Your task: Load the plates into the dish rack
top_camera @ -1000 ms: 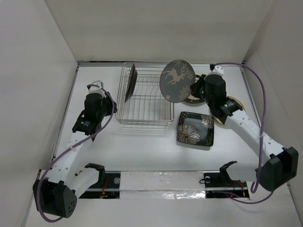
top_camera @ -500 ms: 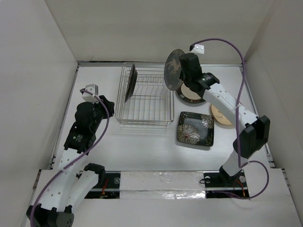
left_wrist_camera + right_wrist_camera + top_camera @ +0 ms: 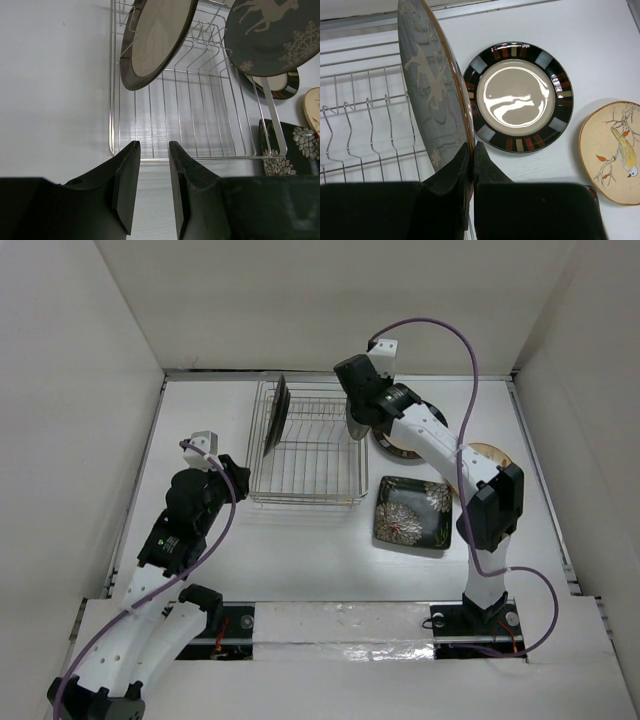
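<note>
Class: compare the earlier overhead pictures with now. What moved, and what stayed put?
The right gripper, shut on the deer plate, carried it left to the right edge of the dish rack, turning it edge-on. The open left gripper drew back toward the near edge. The racked plate and the black square plate stayed put.

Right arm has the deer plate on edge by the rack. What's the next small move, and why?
Probably lower the deer plate down between the prongs at the dish rack's right end: the right gripper clamps its rim, it hangs upright, and that end's slots look free; the brown plate stands at the left.
</note>
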You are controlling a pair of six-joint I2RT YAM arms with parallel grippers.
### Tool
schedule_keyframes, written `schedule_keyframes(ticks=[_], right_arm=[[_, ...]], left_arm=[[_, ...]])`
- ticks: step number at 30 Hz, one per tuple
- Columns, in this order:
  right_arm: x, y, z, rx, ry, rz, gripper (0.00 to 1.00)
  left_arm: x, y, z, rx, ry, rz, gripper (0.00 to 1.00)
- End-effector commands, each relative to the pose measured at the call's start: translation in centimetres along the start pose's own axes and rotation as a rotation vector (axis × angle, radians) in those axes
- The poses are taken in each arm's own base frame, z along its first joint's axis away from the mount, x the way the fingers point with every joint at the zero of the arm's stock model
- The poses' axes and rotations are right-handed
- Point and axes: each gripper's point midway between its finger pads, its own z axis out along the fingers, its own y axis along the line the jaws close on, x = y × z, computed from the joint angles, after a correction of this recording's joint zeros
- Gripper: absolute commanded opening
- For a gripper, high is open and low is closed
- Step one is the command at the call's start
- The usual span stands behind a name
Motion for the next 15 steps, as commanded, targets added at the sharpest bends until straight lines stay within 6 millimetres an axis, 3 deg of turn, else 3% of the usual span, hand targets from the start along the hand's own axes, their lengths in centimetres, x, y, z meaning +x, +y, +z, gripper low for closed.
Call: schedule_keyframes(ticks=[1, 3, 10, 11, 12, 15], right_arm=[[-4.9, 0.1, -1.8, 0.054, -0.136, 0.153, 0.0], [-4.4, 1.3, -1.8, 0.05, -0.135, 0.146, 0.0], [-2.4, 2.2, -0.6, 0.08, -0.123, 0.14, 0.01], [-2.1, 2.4, -0.4, 0.078, -0.12, 0.147, 0.04], [-1.4, 3.0, -0.4, 0.061, -0.117, 0.144, 0.15], [-0.6, 3.4, 0.0, 0.047, -0.11, 0.152, 0.24]], left_arm=[[-1.1, 0.8, -0.2, -0.059, -0.051, -0.014, 0.28], [-1.4, 1.1, -0.3, -0.083, -0.064, -0.022, 0.28], [-1.0, 1.6, 0.0, -0.113, -0.052, -0.028, 0.32], [-0.9, 1.6, 0.1, -0.114, -0.05, -0.029, 0.32], [-0.7, 1.6, 0.3, -0.116, -0.041, -0.032, 0.33], [-0.2, 1.6, 0.6, -0.117, -0.024, -0.033, 0.34]])
